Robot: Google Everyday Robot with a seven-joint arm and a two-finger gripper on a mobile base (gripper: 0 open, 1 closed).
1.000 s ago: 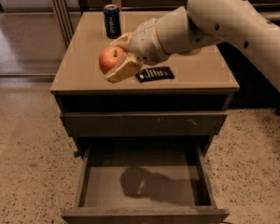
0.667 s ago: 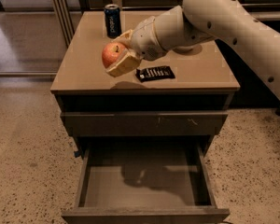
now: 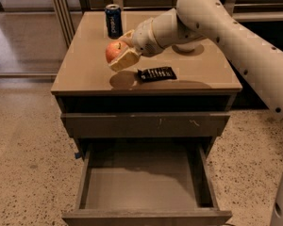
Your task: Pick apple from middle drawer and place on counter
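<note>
My gripper (image 3: 119,51) is shut on the apple (image 3: 113,51), a small red-orange fruit with a yellowish patch. It holds the apple a little above the counter (image 3: 85,72), over the counter's middle left part, and its shadow falls on the top just below. The arm reaches in from the right. The middle drawer (image 3: 144,187) is pulled out at the bottom of the view, and its smooth grey floor holds nothing.
A dark blue can (image 3: 114,20) stands at the back of the counter. A flat black packet (image 3: 156,73) lies near the front, just right of the apple's shadow. A closed drawer front with pale scratches (image 3: 146,124) sits above the open drawer. Speckled floor surrounds the cabinet.
My gripper has carried the apple a little down and back over the counter, towards the can. The packet, the can and the drawer have not moved.
</note>
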